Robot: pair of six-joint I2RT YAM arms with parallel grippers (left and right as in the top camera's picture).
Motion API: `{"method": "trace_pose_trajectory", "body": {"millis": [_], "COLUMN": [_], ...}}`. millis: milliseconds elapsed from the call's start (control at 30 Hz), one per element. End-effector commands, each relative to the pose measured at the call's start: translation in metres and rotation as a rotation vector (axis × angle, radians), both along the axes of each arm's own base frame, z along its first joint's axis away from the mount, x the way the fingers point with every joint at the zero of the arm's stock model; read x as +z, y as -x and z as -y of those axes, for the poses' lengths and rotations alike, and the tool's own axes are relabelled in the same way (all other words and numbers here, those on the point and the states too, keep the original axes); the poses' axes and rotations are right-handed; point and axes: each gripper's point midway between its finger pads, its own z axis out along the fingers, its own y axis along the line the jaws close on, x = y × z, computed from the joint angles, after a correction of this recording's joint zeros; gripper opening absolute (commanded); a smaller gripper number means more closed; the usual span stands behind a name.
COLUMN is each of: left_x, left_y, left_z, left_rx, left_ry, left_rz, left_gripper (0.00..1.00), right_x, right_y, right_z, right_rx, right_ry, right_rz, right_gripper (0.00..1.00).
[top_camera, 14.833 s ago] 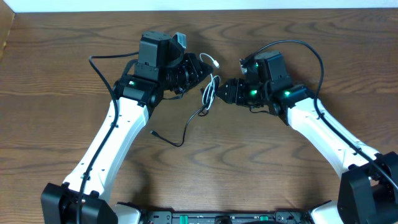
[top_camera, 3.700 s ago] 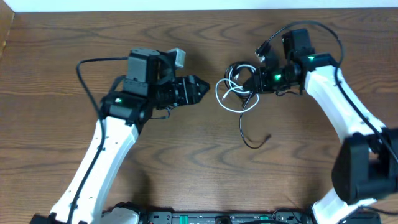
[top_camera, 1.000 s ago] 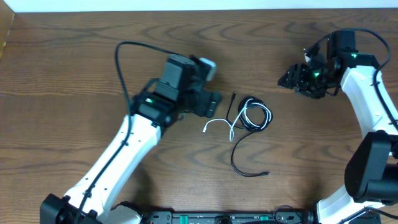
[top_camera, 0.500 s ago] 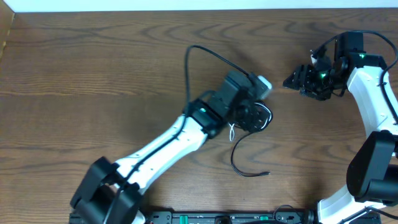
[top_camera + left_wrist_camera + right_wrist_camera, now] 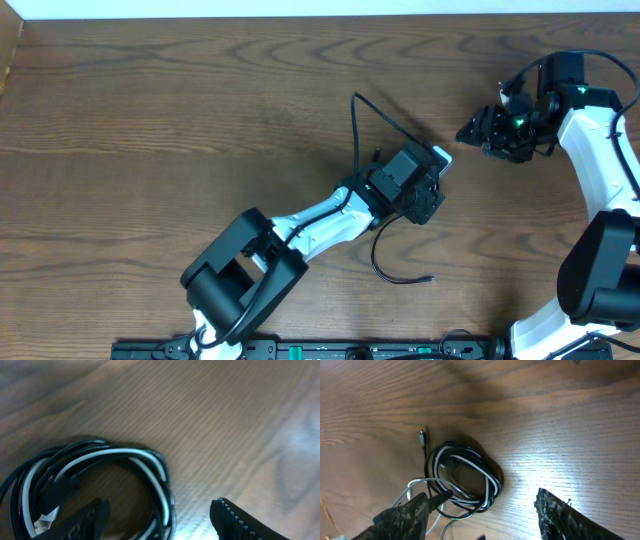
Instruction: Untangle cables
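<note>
Jaws of the left gripper [image 5: 160, 507] stand wide apart with nothing clamped. They straddle the right-hand rim of the coiled cables [image 5: 80, 447], one finger inside the ring and one outside; contact with the pads cannot be judged. Jaws of the right gripper [image 5: 482, 495] are also wide apart and empty. Wooden table [image 5: 150, 120]: dark brown, grain running across. Left arm [image 5: 320, 215] reaches diagonally from the near edge to mid-table, its head directly over the bundle and hiding most of it from overhead. Right arm [image 5: 595, 170] is bent along the right side, its gripper well apart from the bundle and pointing toward it. Cables lie flat on the table, wound together in one loose ring. Black cable [image 5: 376, 262] trails out from under the left gripper in a curve toward the near edge. White cable [image 5: 120, 451] runs round the ring among the black turns. Small black plug [image 5: 422, 436] lies near the coil on bare wood.
</note>
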Motion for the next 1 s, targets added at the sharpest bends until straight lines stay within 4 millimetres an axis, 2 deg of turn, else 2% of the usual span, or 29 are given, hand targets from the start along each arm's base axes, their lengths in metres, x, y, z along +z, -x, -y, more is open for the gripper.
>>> {"method": "trace_pose_trajectory", "body": {"millis": [0, 200, 400, 567, 633, 700, 733, 833, 967], "left_x": [-0.014, -0.032, -0.042, -0.064, -0.066, -0.066, -0.064, -0.043, 0.013], "left_y": [-0.012, -0.016, -0.013, 0.0, 0.002, 0.002, 0.002, 0.002, 0.004], "left_z": [-0.007, -0.012, -0.007, -0.002, -0.002, -0.002, -0.002, -0.004, -0.013], "left_rx": [0.065, 0.09, 0.088, 0.014, 0.001, 0.002, 0.003, 0.008, 0.048], "left_ry": [-0.047, -0.091, -0.115, -0.175, -0.184, -0.185, -0.184, -0.171, -0.091], "left_rz": [0.021, 0.028, 0.058, 0.073, 0.075, 0.074, 0.074, 0.082, 0.051], "left_gripper": [0.68, 0.68, 0.62, 0.58, 0.5, 0.19, 0.08, 0.07, 0.08], "right_x": [0.007, 0.007, 0.007, 0.007, 0.006, 0.006, 0.006, 0.006, 0.005], "right_y": [0.002, 0.003, 0.005, 0.006, 0.006, 0.007, 0.007, 0.008, 0.008], "right_z": [0.002, 0.002, 0.002, 0.002, 0.002, 0.001, 0.002, 0.002, 0.004], "right_rx": [0.01, 0.011, 0.011, 0.011, 0.011, 0.011, 0.011, 0.009, 0.009], "right_ry": [0.021, 0.02, 0.02, 0.019, 0.019, 0.019, 0.019, 0.024, 0.036], "right_rz": [0.025, 0.021, 0.014, 0.006, 0.005, 0.002, 0.002, 0.0, -0.003], "right_gripper": [0.64, 0.64, 0.64, 0.64, 0.64, 0.64, 0.64, 0.64, 0.64]}}
